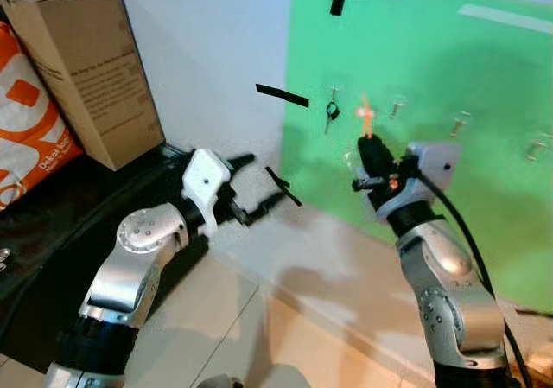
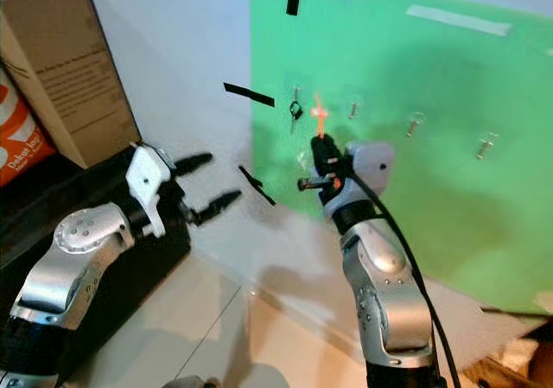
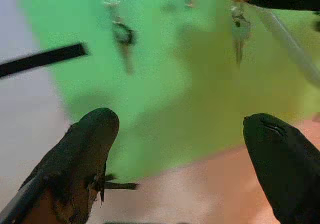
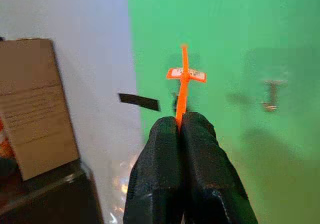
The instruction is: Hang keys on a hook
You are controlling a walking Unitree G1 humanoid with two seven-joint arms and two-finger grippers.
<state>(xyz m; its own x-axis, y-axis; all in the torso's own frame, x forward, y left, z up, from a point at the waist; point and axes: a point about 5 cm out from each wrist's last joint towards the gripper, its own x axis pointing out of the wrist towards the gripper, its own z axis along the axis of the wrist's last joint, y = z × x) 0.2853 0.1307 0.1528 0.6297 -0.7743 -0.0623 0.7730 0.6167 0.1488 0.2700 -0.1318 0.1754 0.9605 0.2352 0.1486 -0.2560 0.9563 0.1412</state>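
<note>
Your right gripper point(image 1: 370, 159) is raised in front of a green panel point(image 1: 484, 163) on the wall, its two black fingers point(image 4: 165, 184) pressed tight together on an orange key tag point(image 4: 184, 77) that sticks up from between them. The tag sits close to a row of small hooks point(image 1: 395, 106) on the panel. A dark set of keys point(image 1: 331, 111) already hangs on the leftmost hook, just beside the tag. Your left gripper point(image 1: 263, 181) is held out toward the white wall, fingers spread wide and empty. A cardboard box point(image 1: 86, 68) stands on a dark shelf point(image 1: 52, 224) at the left.
</note>
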